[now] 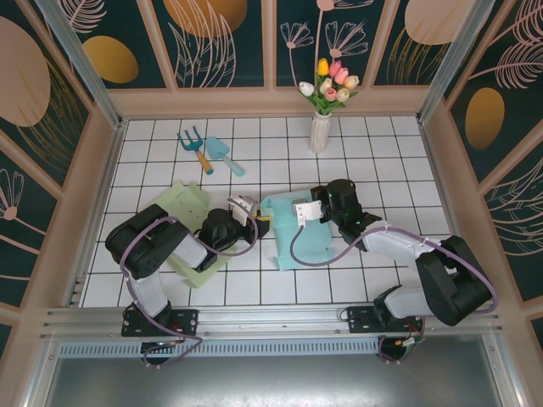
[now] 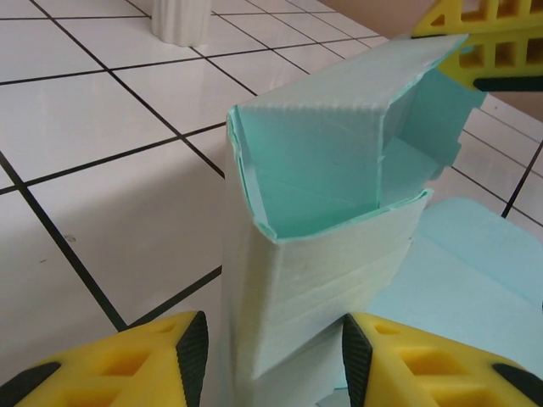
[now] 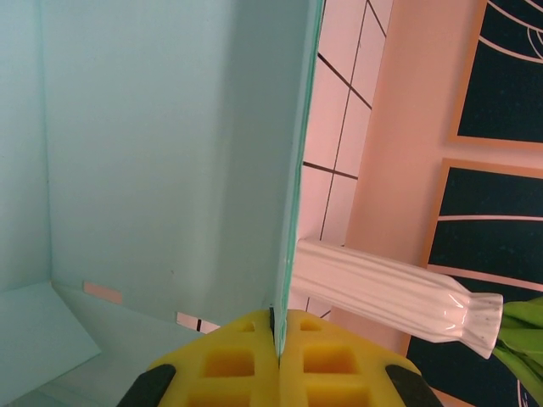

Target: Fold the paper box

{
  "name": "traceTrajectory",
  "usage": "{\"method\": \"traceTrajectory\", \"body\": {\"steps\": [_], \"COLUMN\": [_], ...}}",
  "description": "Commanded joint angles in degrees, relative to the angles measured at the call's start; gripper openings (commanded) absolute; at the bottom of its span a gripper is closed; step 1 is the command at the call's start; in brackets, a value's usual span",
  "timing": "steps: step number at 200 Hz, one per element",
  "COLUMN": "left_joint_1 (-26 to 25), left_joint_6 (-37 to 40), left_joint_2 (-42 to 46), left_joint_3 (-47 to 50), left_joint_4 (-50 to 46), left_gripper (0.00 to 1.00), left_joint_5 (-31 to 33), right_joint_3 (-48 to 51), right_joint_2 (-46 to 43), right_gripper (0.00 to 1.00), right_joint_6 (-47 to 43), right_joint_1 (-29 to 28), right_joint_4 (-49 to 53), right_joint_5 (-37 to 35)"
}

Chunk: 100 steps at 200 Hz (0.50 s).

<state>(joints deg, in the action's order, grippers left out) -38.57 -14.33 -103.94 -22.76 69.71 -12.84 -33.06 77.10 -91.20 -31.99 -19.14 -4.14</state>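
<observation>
Paper box (image 2: 314, 161), teal, half-folded: right jaws pinch one wall, left jaws stand parted astride another.

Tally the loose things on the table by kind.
Paper boxes: 2 (teal box, green box)
Garden tools: 2 (fork, trowel)
Vase of tulips: 1
Total: 5

The floor (image 1: 382, 148) is white tile with dark grid lines. Dark teal wall panels (image 1: 216, 59) with leaf and flower prints, framed in pale wood, stand far, left and right. A metal rail (image 1: 271, 320) edges the near side.
</observation>
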Motion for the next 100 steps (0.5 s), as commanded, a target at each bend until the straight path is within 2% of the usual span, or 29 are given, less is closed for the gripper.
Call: {"method": "traceTrajectory", "body": {"steps": [1,72,100], "left_joint_1": [0.1,-2.8,-4.2], "left_joint_6": [-3.5,-5.2,-4.8], "left_joint_2": [-0.6,-1.0,-2.0], "left_joint_3": [0.1,-0.5,-1.6], "left_joint_4": [5.6,7.4,7.2], "left_gripper": [0.47,0.46,0.41], "left_joint_5": [2.4,5.9,7.5], "right_joint_3": [-0.8,-0.8,-0.8], "right_joint_2": [0.9,0.9,0.9], "right_gripper": [0.0,0.0,0.0], "right_joint_6": [-0.9,-0.8,-0.8], "right_joint_1": [-1.2,-1.5,-1.8], "right_joint_4": [1.9,2.1,2.2], "right_joint_5": [1.5,1.3,1.3]}}
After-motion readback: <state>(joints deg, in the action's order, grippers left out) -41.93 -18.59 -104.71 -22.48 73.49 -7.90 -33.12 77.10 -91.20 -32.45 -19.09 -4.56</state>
